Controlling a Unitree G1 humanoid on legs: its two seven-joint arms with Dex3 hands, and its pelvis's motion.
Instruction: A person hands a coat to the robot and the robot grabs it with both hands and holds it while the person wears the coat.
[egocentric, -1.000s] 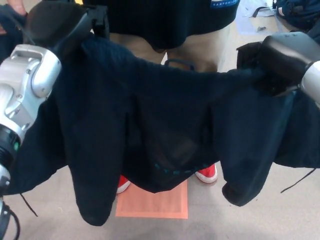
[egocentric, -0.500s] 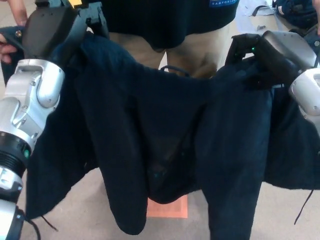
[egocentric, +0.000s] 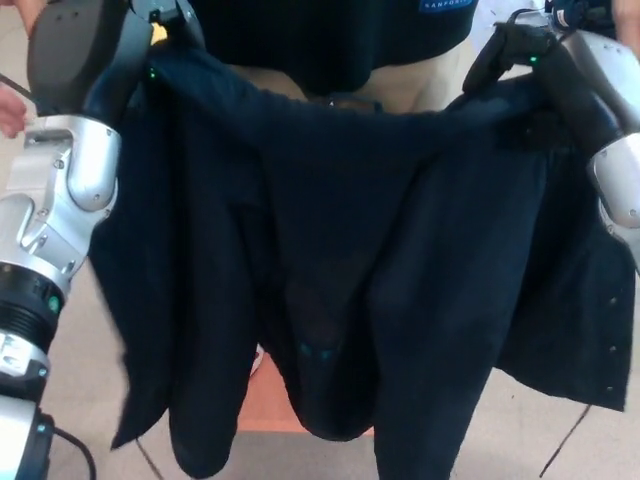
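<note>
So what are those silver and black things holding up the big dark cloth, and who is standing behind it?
You are looking through a camera on a robot's head, pointing down. The silver and black parts are its two arms. Its left hand and right hand each grip a top corner of a dark coat, so it hangs spread open between them. Behind the coat stands a person in a dark top and tan trousers, very close to it. Under the coat, an orange mat peeks out on the floor.

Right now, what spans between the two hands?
Head view: the dark coat hangs stretched between the left hand and right hand, covering the whole stretch.
</note>
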